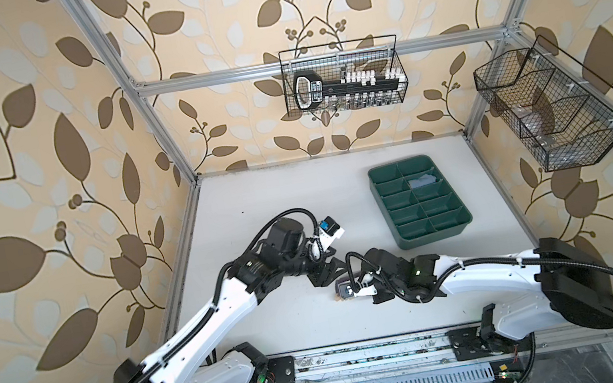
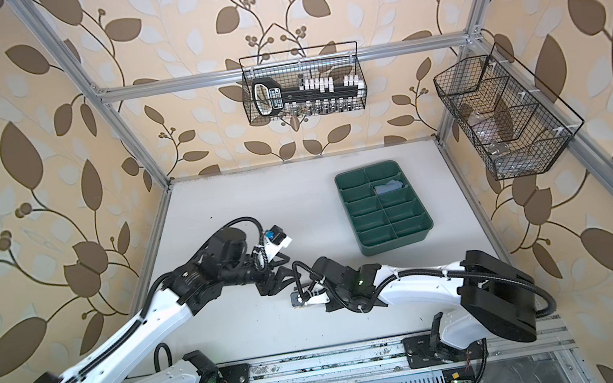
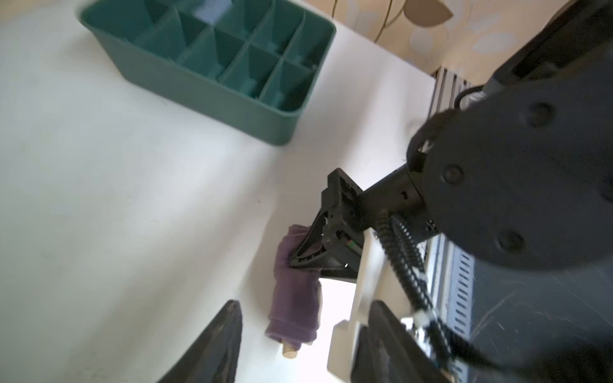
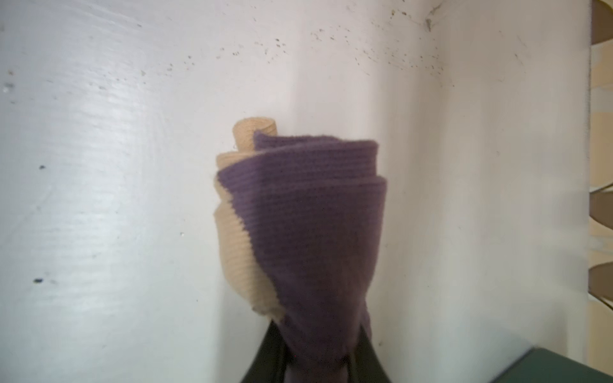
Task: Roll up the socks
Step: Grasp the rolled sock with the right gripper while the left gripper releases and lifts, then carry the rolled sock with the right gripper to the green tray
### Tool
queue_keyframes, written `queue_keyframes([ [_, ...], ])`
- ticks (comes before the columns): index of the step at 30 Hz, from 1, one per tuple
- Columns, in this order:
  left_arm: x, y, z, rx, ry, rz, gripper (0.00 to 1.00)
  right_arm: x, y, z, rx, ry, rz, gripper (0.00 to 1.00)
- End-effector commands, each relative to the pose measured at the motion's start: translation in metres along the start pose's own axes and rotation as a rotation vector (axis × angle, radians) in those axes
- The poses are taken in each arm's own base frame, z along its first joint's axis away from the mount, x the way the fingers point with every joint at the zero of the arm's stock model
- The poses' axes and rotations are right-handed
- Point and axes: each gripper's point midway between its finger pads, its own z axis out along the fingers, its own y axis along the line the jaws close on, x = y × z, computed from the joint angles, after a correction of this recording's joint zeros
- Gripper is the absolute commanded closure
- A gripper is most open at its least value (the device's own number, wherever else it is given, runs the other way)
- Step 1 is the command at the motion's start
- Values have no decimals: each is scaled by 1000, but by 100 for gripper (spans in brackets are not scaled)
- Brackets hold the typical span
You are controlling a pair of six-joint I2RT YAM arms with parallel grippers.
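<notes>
- Ribbed purple sock, wound into a tight, cone-shaped roll with tan knit spiralling from its end, is near the middle of the scuffed white tabletop, toward the front edge.
- Right gripper pinches the roll's narrow end.
- Left gripper hovers just beside it, black fingers spread wide, holding nothing.
- Green plastic divider tray stands toward the back right corner.

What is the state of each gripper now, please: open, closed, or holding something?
Left gripper: open, jaws apart, holding nothing.
Right gripper: closed on the rolled purple sock.
</notes>
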Motion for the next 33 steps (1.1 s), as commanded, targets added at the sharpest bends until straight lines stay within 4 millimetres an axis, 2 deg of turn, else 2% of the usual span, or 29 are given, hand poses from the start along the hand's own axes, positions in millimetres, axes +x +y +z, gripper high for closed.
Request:
queue_keyframes([
  [1,-8,20,-29,-181,-110,-20,36,2,-20,-26,56,-2,36,100],
  [5,-8,42,-74,-418,-186,-25,35,-1,-71,-64,183,-42,109,100],
  [8,-3,48,-97,-515,-206,-33,35,21,-121,-93,310,17,154,100],
  [11,3,40,-106,-500,-207,-31,33,62,-160,-117,408,195,163,100],
  [13,10,35,-107,-481,-192,-32,32,100,-180,-134,455,344,199,100],
  [16,16,40,-109,-511,-187,-60,30,156,-200,-156,504,548,223,100],
  [19,17,49,-111,-562,-181,-106,28,202,-208,-166,510,717,251,100],
  [22,17,54,-109,-581,-164,-131,27,231,-201,-156,446,853,205,100],
  [25,21,58,-105,-587,-140,-147,27,235,-190,-133,372,865,158,100],
  [28,29,58,-99,-575,-124,-159,27,224,-171,-96,275,839,63,100],
  [33,36,56,-95,-562,-108,-172,26,184,-138,-34,119,734,-67,100],
])
